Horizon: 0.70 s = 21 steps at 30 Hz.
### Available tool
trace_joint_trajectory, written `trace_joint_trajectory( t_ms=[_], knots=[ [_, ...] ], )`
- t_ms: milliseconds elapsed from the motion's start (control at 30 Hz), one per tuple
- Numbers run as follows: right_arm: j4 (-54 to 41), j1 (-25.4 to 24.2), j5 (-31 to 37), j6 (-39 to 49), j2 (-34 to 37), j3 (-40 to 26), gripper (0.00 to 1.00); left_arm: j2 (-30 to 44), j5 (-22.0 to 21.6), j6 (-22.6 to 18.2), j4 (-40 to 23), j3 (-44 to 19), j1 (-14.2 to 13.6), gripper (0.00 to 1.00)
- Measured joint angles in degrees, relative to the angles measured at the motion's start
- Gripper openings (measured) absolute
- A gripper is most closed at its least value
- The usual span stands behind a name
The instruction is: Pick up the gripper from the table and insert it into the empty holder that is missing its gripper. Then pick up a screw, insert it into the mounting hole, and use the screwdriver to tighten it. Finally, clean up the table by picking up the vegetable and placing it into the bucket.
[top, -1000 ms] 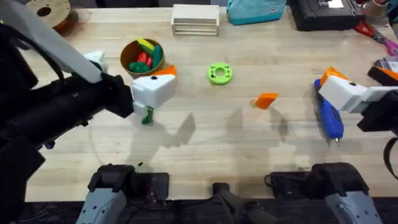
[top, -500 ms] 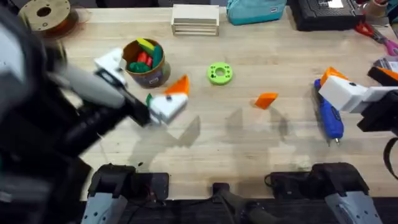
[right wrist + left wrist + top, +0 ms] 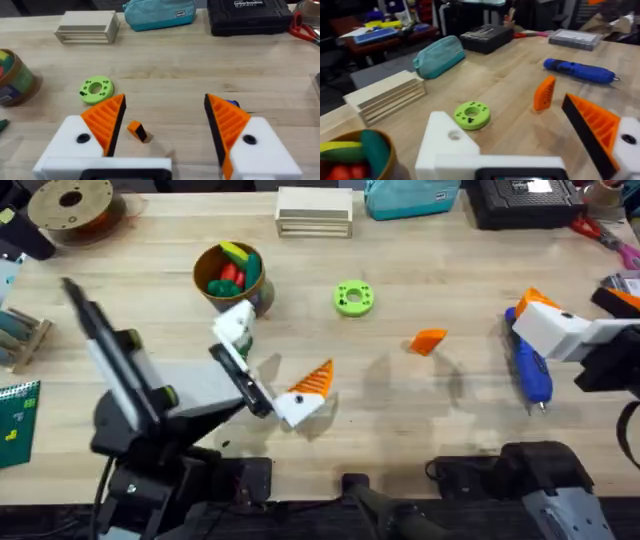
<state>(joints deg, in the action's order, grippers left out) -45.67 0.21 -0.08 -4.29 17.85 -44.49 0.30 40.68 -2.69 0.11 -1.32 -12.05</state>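
From overhead we see the left gripper (image 3: pixel 275 375) low over the table (image 3: pixel 400 420), in front of the bucket (image 3: pixel 232 280). Its two white mounts stand wide apart with nothing between them. One mount carries an orange ribbed finger (image 3: pixel 312 379); the other is the bare holder (image 3: pixel 234 328), a white block with no orange finger in it. In the left wrist view that holder (image 3: pixel 445 145) shows as a plain white block with a small mounting hole, and across from it sits the fitted orange finger (image 3: pixel 592 122).

The loose gripper (image 3: pixel 429 340) — the small orange wedge — lies on the table right of centre, between the bright green ring-shaped disc (image 3: pixel 352 298) and the blue screwdriver (image 3: pixel 531 369). It stands apart from both arms.

The right gripper (image 3: pixel 545 320) hovers at the right side, just above the screwdriver's rear end. In the right wrist view its two orange fingers (image 3: pixel 105 120) are spread wide and hold nothing; the wedge (image 3: pixel 137 130) shows on the table between them, farther off.

The bucket holds red, yellow and green toy vegetables. We can make out a dark green vegetable lying on the table.
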Motion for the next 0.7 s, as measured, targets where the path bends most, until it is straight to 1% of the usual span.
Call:
trace_joint_trajectory(
  t_ms=[67,167,300,400,500,700],
  knots=[
    [0.0,0.0,0.0,0.0,0.0,0.0,0.924,0.0,0.5,0.1,-0.6,0.9,-1.7,0.987],
    [0.0,0.0,0.0,0.0,0.0,0.0,0.924,0.0,1.0,0.2,-3.4,1.0,-4.8,0.987],
    [0.0,0.0,0.0,0.0,0.0,0.0,0.923,0.0,1.8,0.4,-3.7,0.9,-9.1,0.987],
    [0.0,0.0,0.0,0.0,0.0,0.0,0.925,0.0,1.9,0.5,-3.7,0.9,-11.4,0.987],
    [0.0,0.0,0.0,0.0,0.0,0.0,0.925,0.0,2.0,0.6,-3.7,0.9,-12.5,0.987],
    [0.0,0.0,0.0,0.0,0.0,0.0,0.923,0.0,2.0,0.6,-3.7,0.9,-12.6,0.987]
  ],
)
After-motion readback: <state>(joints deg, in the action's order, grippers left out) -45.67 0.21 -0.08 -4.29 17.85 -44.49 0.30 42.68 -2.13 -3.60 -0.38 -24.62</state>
